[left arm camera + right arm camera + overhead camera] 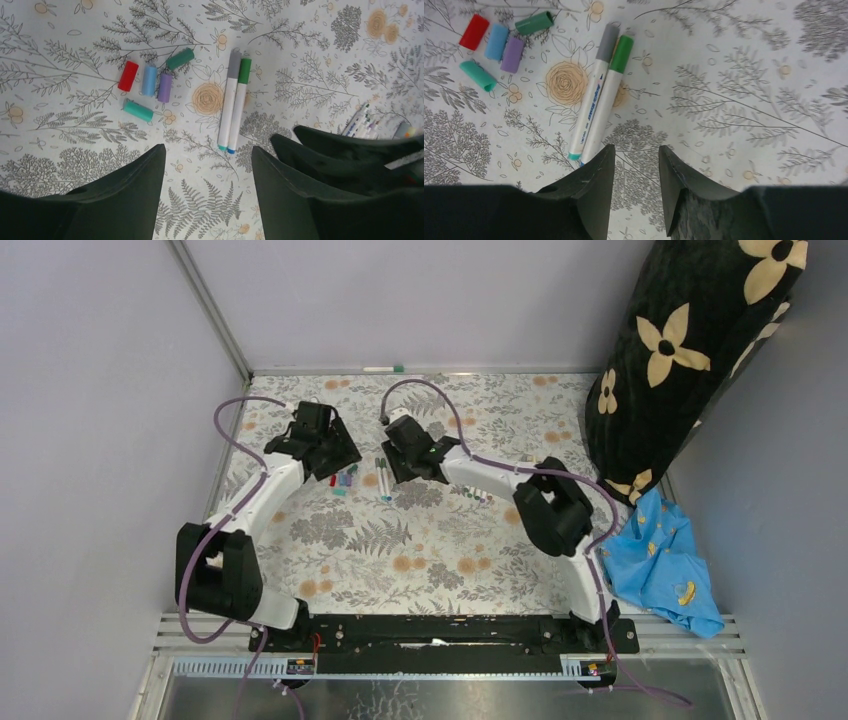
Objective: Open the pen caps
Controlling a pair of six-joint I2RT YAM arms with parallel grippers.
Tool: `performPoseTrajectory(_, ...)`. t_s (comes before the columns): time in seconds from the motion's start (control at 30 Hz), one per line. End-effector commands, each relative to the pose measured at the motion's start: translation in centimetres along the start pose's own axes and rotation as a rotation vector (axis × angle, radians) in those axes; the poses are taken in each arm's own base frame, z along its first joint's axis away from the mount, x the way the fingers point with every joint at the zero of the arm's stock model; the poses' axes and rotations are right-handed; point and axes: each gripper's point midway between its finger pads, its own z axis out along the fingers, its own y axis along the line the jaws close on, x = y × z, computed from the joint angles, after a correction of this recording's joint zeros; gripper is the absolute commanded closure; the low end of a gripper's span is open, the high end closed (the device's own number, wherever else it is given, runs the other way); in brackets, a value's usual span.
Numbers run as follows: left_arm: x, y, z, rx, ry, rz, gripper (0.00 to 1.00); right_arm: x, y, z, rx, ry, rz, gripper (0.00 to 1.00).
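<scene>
Left claw (207, 152) and right claw (636, 149), both mine, gape empty;
5 pen caps (149, 81) lie loose near 2 capped pens (228, 107).

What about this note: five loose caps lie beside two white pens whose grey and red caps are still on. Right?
One colour is wrong: the right wrist view shows the two white pens wearing a grey cap and a green cap, not red. The rest stands.
</scene>
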Motion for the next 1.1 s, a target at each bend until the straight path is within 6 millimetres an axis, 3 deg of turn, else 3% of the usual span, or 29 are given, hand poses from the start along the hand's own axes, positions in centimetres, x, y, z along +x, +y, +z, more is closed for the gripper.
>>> performPoseTrajectory(0.0, -0.4, -0.6, -1.6, 0.06, -0.064, -0.026, 0.29, -0.6, 2.8, 0.8, -0.036, 0.029, -0.019, 0.56)
performPoseTrajectory(0.2, -0.4, -0.5, -3.5, 0.094, -0.119, -0.06, 0.28, -0.2, 4.8, 2.4, -0.02, 0.054, -0.035, 0.55)
performPoseTrajectory(0.6, -0.9, -0.4, -5.7, 0.127, -0.181, -0.063, 0.27, 0.6, 4.2, 4.3, 0.067, 0.09, -0.028, 0.55)
performPoseTrajectory(1.07, -0.9, -0.2, -6.1, 0.132, -0.198, -0.07, 0.27, 1.2, 3.8, 4.7, 0.087, 0.099, -0.034, 0.56)
